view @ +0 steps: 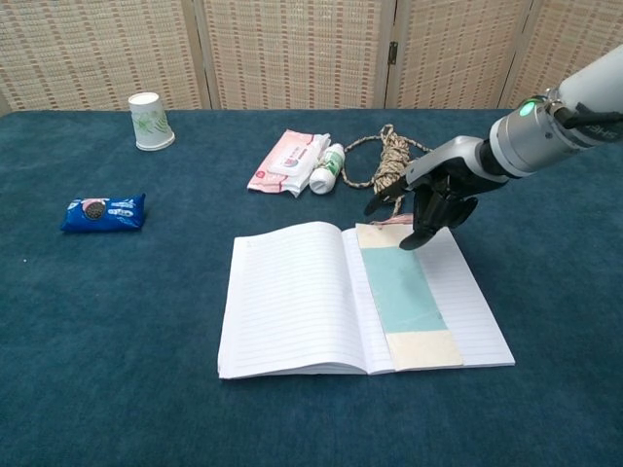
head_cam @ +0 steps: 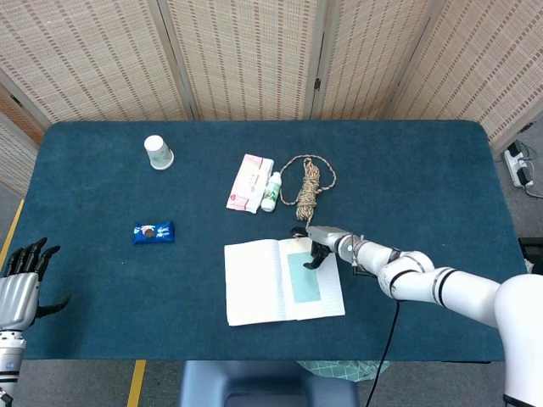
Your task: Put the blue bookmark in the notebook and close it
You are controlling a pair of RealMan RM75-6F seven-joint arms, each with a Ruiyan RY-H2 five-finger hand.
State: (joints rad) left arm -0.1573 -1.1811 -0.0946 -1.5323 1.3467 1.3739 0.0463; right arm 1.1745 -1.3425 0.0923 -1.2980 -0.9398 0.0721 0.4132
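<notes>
The notebook [head_cam: 253, 284] [view: 292, 297] lies open and flat near the table's front middle. The blue bookmark [head_cam: 303, 277] [view: 401, 290], with cream ends, lies lengthwise on the right page close to the spine. My right hand [head_cam: 321, 246] [view: 436, 195] hovers over the bookmark's far end, fingers pointing down and apart, fingertips [view: 414, 239] at or just above the page. It holds nothing. My left hand [head_cam: 21, 284] stays at the table's front left corner, fingers spread and empty; the chest view does not show it.
Behind the notebook lie a coiled rope [head_cam: 310, 182] [view: 391, 161], a small white bottle [head_cam: 271, 191] [view: 328, 168] and a pink tissue pack [head_cam: 249, 182] [view: 286, 162]. A blue snack packet [head_cam: 153, 231] [view: 103, 213] and a paper cup [head_cam: 158, 153] [view: 150, 122] sit to the left.
</notes>
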